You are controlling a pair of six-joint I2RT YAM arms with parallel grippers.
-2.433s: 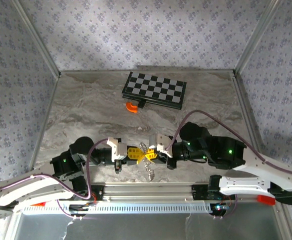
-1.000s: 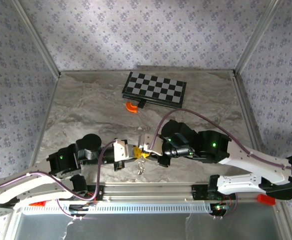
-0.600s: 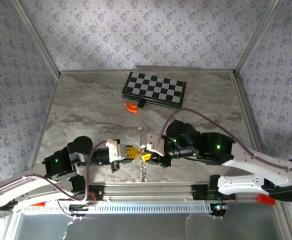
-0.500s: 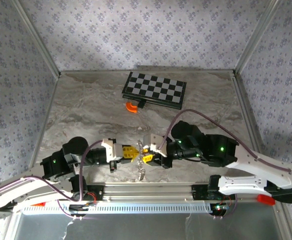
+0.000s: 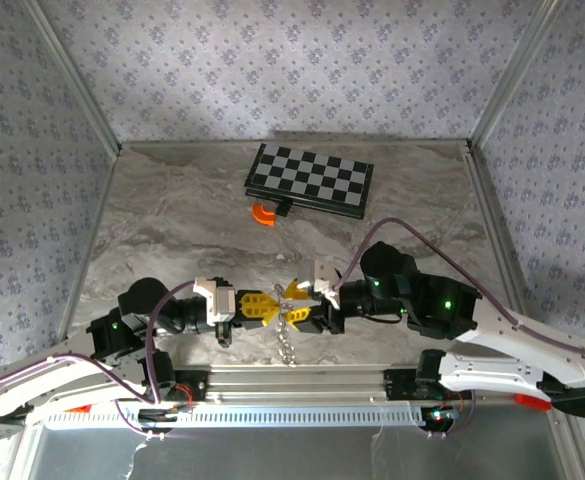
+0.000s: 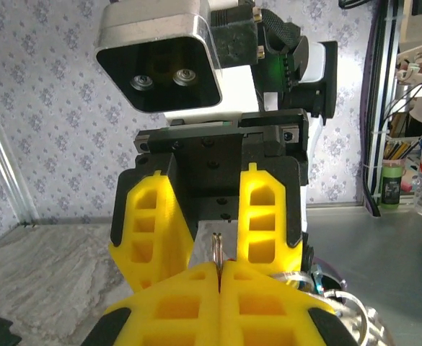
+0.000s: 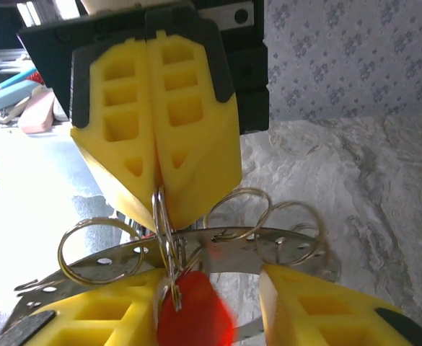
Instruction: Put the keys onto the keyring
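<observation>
Up front: a ribbed silver metal rail (image 5: pixel 302 381) runs along the table's near edge between the two arm bases.
keys (image 5: pixel 285 346): thin, shiny silver metal, hanging as a short dangling bunch just beyond the rail, below the spot where the grippers meet. In the right wrist view, flat silver pieces with punched holes and round wire loops fan out under the ring.
red-headed key (image 7: pixel 193 318): small, glossy and blurred. It hangs from the ring between the fingers of the right gripper (image 5: pixel 295 303), and contact with them cannot be told.
keyring (image 7: pixel 160 209): thin double-wound silver wire seen edge-on, nipped at the very tips of the left gripper (image 5: pixel 270 305).
fingers (image 6: pixel 265 216): chunky yellow plastic wedges with open lattice pockets, on black mounts.
table (image 5: pixel 172 230): smooth, with grey and cream marbling.
orange curved piece (image 5: pixel 263 213): a small arc lying flat, just before the chessboard.
chessboard (image 5: pixel 310 180): a flat board of black and white squares, far centre.
walls (image 5: pixel 292 70): pale, with a repeating floral print.
left arm (image 5: pixel 72 370): low and stretched, with the forearm pointing right. Its fingers are pressed flat together, clamping the keyring.
right arm (image 5: pixel 492 330): elbow folded, reaching left to meet the other gripper tip to tip. Its jaws are parted partway and straddle the ring and red key, gripping nothing.
</observation>
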